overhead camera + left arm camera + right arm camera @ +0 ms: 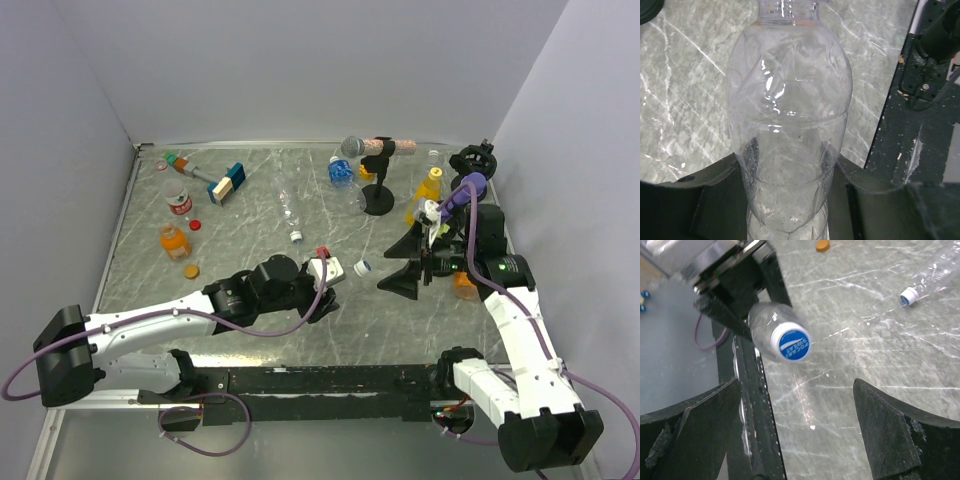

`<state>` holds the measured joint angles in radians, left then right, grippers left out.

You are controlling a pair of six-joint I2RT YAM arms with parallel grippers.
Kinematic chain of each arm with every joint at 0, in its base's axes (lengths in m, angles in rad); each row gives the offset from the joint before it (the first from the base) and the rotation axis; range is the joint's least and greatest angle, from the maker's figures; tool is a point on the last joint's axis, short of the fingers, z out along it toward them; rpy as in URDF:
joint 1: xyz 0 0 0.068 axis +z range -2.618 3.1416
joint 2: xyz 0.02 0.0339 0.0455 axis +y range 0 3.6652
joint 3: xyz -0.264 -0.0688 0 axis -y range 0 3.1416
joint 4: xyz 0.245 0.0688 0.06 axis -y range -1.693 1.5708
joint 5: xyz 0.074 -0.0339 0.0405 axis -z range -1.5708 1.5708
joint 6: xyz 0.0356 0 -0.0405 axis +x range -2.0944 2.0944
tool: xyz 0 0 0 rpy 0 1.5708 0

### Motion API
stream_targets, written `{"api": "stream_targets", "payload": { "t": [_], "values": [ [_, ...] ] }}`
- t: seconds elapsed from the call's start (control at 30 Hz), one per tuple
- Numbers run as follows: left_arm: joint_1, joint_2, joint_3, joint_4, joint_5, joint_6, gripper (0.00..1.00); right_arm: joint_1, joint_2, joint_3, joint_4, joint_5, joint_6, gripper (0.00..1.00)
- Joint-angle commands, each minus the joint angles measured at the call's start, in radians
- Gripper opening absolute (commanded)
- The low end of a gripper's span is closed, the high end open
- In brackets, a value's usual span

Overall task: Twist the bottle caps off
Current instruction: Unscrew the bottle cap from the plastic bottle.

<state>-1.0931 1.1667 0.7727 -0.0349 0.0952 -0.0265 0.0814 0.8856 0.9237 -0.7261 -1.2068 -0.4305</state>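
My left gripper (330, 275) (790, 200) is shut on a clear plastic bottle (790, 115), held level above the table's middle. Its dark fingers (695, 195) press the bottle's lower body from both sides. The bottle's blue-and-white cap (362, 267) (790, 341) points toward my right gripper (405, 262) (795, 430). That gripper stands open a short way in front of the cap, touching nothing. Its two fingers (900, 435) frame bare table.
Another clear bottle with a white-and-blue cap (910, 295) lies further back (290, 212). At the left are an orange bottle (174, 240), loose orange (190, 270) and red (195, 224) caps, and a red-labelled bottle (178, 200). A microphone stand (377, 195), yellow bottle (428, 190) and blue-labelled bottle (342, 172) stand behind.
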Motion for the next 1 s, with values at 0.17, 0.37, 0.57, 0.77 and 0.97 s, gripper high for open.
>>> {"api": "stream_targets", "payload": {
  "t": [0.17, 0.37, 0.57, 0.77, 0.97],
  "values": [
    [-0.021, -0.021, 0.051, 0.052, -0.092, 0.053, 0.17, -0.005, 0.082, 0.069, -0.02, 0.007, 0.086, 0.99],
    [-0.036, -0.036, 0.059, 0.036, -0.156, 0.062, 0.17, -0.005, 0.213, 0.219, -0.287, 0.012, -0.04, 0.99],
    [-0.06, -0.036, 0.08, -0.014, -0.207, 0.06, 0.17, -0.006, 0.239, 0.305, -0.418, -0.027, -0.077, 0.99],
    [-0.079, -0.012, 0.094, -0.017, -0.233, 0.077, 0.17, 0.006, 0.248, 0.322, -0.429, 0.012, -0.042, 0.99],
    [-0.083, 0.022, 0.103, 0.009, -0.223, 0.102, 0.17, 0.058, 0.283, 0.319, -0.417, 0.061, -0.004, 0.99]
  ]
}}
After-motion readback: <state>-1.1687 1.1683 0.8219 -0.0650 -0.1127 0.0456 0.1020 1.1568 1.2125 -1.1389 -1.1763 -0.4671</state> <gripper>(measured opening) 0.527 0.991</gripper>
